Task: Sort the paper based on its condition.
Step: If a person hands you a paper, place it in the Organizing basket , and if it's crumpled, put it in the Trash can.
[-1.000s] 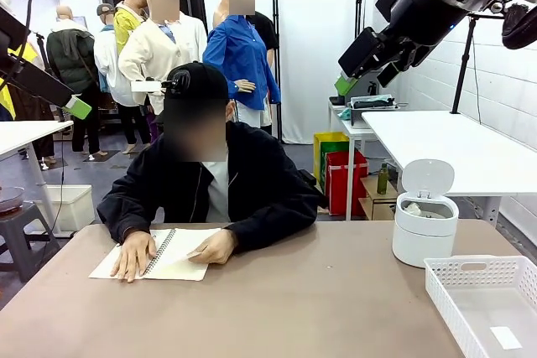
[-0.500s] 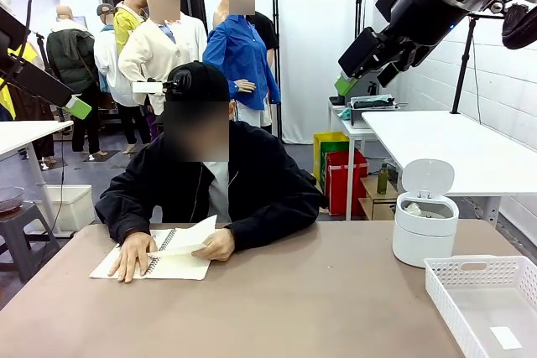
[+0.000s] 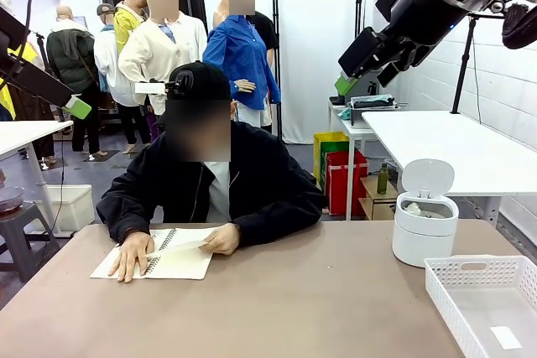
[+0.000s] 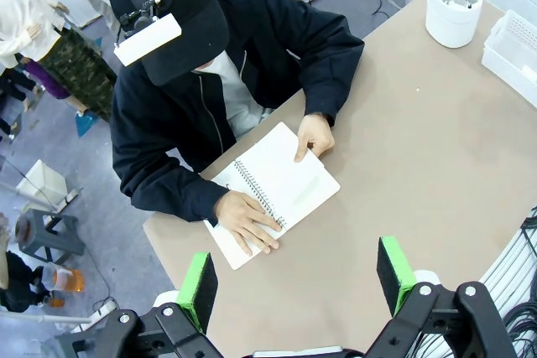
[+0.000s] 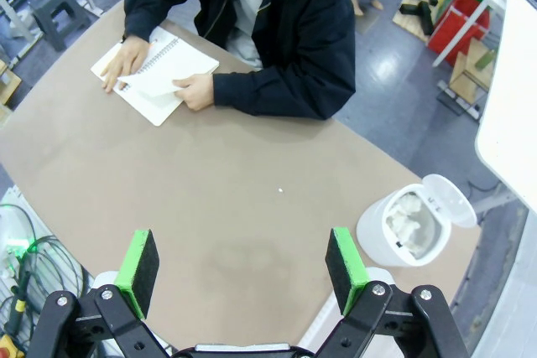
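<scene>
**Front, left wrist and right wrist views, read from left to right; all places are given from the notebook.**

- **Left tool** [image 3: 78,107]: high above and to the left of the notebook, well clear of the desk [image 3: 294,308]. In its own wrist view the left tool [image 4: 297,282] has its green pads spread wide, with nothing between them.
- **Pressing hand** [image 3: 132,253]: one of the person's hands, lying flat on the notebook's left page.
- **Notebook** [image 3: 180,264]: large, white and spiral-bound, lying open on the far left part of the desk in front of the seated person.
- **Loose sheet** [image 3: 180,246]: a flat, smooth piece of the paper, raised just above the notebook's right page. The right wrist view also shows the loose sheet [image 5: 155,83] over the page.
- **Lifting hand** [image 3: 223,242]: the person's other hand, at the notebook's right edge, holding the loose sheet by one end.
- **Right tool** [image 3: 346,84]: high above and to the right of the notebook. In its own wrist view the right tool [image 5: 242,270] is fully spread and holds nothing.
- **Bin** [image 3: 425,241]: small, white and round with its lid tipped up, well to the right of the notebook at the same depth.
- **Crumpled paper** [image 5: 409,220]: white lumps lying inside the bin.
- **Basket** [image 3: 449,308]: white and perforated, farthest right of the notebook and nearer the robot.
- **Flat slip** [image 3: 506,337]: a small piece of the paper lying on the basket floor.
</scene>
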`<act>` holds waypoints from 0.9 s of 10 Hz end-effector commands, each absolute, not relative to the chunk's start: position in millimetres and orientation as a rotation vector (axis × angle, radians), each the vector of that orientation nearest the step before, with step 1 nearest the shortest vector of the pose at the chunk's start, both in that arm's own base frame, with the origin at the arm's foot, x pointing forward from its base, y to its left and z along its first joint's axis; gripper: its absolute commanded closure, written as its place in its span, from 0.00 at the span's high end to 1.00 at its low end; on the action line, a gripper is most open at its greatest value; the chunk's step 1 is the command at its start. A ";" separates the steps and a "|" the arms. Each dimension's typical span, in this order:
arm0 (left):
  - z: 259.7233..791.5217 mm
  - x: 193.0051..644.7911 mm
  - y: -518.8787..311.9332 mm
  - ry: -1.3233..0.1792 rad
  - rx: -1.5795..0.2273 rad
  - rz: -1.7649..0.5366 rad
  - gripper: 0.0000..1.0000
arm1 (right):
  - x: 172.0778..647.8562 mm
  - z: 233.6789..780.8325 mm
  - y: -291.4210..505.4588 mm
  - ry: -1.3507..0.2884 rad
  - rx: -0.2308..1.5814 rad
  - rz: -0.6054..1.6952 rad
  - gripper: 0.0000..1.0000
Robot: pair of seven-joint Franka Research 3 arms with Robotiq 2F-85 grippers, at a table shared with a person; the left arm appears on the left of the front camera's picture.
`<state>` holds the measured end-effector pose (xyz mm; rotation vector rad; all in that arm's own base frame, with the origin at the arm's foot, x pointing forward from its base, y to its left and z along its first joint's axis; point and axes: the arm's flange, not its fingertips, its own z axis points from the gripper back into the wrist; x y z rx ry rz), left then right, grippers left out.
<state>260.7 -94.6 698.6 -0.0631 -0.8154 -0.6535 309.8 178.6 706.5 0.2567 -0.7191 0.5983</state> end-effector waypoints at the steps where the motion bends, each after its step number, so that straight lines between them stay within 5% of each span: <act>1: 698.8 260.4 -94.4 -0.816 -0.063 -0.653 1.00 | 309.7 706.0 178.8 -0.718 0.256 0.595 1.00; 9: 698.8 260.4 -94.4 -0.816 -0.063 -0.653 1.00 | 309.7 706.0 178.8 -0.718 0.256 0.595 1.00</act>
